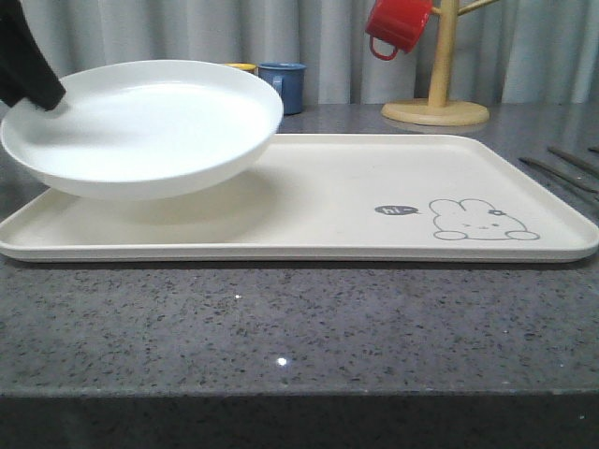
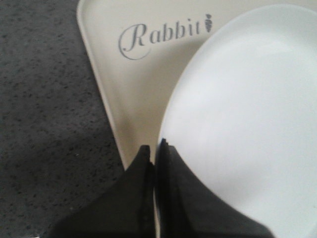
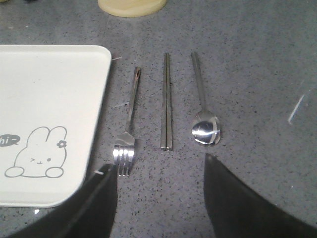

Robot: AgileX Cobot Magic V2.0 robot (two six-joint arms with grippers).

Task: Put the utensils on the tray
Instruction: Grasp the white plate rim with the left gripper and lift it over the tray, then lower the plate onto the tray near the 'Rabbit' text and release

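Left gripper (image 2: pixel 155 163) pinches the plate (image 1: pixel 140 126) rim above the tray's (image 1: pixel 374 178) left end; right gripper (image 3: pixel 161 193) spread above the fork (image 3: pixel 127 134), chopsticks (image 3: pixel 167 104), spoon (image 3: pixel 204 119).

Left gripper (image 2: pixel 156 163) fingers (image 2: pixel 173 168) pinched on white plate (image 2: pixel 247 114) rim — cream tray (image 2: pixel 129 99) beneath, grey countertop (image 2: pixel 44 109) beside

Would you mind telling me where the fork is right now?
The fork lies on the grey counter, between the tray and the chopsticks, seen from the right wrist.
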